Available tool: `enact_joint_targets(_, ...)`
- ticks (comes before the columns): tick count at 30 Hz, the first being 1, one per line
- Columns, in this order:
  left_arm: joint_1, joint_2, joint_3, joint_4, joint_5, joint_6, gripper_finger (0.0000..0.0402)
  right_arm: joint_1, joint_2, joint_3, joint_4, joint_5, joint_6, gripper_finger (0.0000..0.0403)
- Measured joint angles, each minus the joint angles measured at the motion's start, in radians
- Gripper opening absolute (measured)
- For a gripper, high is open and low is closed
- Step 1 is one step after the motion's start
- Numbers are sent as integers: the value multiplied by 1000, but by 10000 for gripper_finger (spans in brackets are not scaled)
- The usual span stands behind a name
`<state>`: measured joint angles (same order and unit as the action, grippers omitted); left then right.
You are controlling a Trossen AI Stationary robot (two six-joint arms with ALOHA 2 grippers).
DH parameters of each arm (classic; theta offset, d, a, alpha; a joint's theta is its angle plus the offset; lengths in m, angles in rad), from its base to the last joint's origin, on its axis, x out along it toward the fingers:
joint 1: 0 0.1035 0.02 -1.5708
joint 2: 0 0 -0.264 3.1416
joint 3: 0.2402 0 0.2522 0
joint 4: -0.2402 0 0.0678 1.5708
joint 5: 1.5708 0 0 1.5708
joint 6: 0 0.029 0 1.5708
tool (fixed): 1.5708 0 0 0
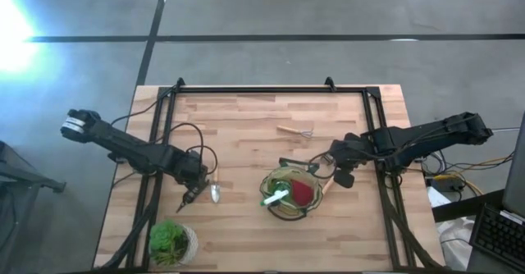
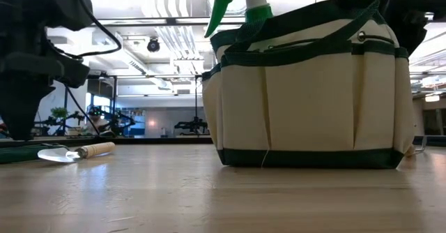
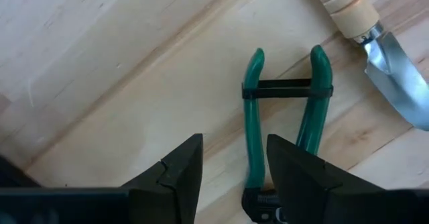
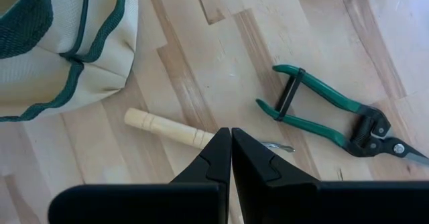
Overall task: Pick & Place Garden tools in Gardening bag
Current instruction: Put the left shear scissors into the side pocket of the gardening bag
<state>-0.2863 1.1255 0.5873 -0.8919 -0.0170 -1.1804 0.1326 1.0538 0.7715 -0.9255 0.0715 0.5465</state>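
Observation:
The olive-tan gardening bag [image 1: 291, 194] stands on the table and holds a green spray bottle [image 1: 275, 197] and a pink-red item [image 1: 302, 194]; it fills the low view [image 2: 310, 86]. My left gripper [image 3: 231, 167] is open, low over green-handled pruners [image 3: 281, 110], one finger on either side of one handle. A wooden-handled trowel [image 3: 375, 36] lies beside them. My right gripper [image 4: 230, 150] is shut over a wooden-handled fork [image 4: 164, 127] lying beside the bag. A second pair of pruners [image 4: 328, 120] lies close by. Another rake fork [image 1: 295, 131] lies farther back. My right gripper's shut fingers [image 4: 214, 158] point down over the fork's neck, between its wooden handle [image 4: 181, 133] and its metal tines [image 4: 281, 147]. The fingers hang clear above the fork. The fork lies flat on the table.
A leafy plant in a pale pot [image 1: 172, 241] stands at the table's near left corner. A black frame [image 1: 271, 89] runs along the far edge and both sides. Bare wood [image 1: 246, 134] lies between the arms, behind the bag.

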Motion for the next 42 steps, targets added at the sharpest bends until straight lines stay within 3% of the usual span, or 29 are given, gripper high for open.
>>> enact_joint_targets(18, 0, -2, -134, 190, -44, -3, 161, 0, 1, 0, 15, 1, 0, 8)
enact_joint_targets(22, 0, -2, -142, 195, -46, -1, 121, 0, 1, 0, 23, 1, -7, 8)
enact_joint_targets(27, 1, -2, -141, 200, -49, 52, 29, 0, 1, 0, 24, 1, -8, 8)
enact_joint_targets(42, 0, -31, 53, 82, -135, 237, 26, 0, 1, 0, 31, 2, -34, 8)
